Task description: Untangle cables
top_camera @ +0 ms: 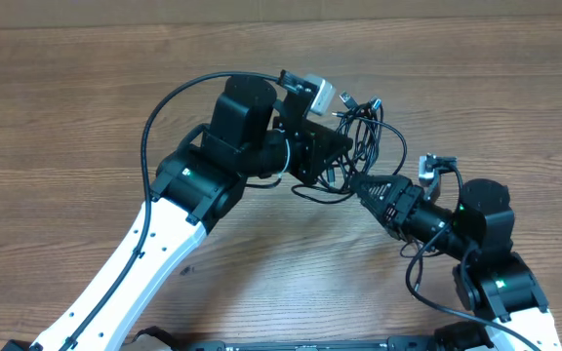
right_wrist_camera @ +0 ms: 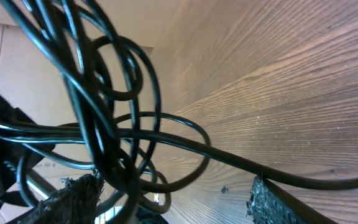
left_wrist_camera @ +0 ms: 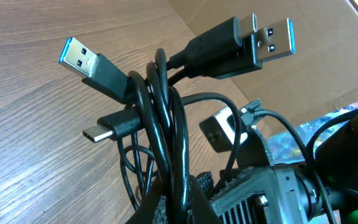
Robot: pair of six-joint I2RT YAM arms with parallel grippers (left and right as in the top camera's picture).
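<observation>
Top-down overhead; close wrist views, seemingly same cables (left_wrist_camera: 166,134)

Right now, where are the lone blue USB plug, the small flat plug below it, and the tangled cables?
USB-A plug (left_wrist_camera: 86,61), left wrist view, metal shell.
USB-C plug (left_wrist_camera: 118,125), left wrist view, black housing.
cables (left_wrist_camera: 166,143), left wrist view, middle of the bundled strands.

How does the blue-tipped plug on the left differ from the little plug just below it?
The blue-tipped plug is wider, with a boxy silver shell and blue inside; the little plug is slimmer, with a rounded mouth and no blue. The blue-tipped plug slants up-left; the little plug lies nearly level. Both have black bodies and stick out of the same bundle of cables.
</observation>
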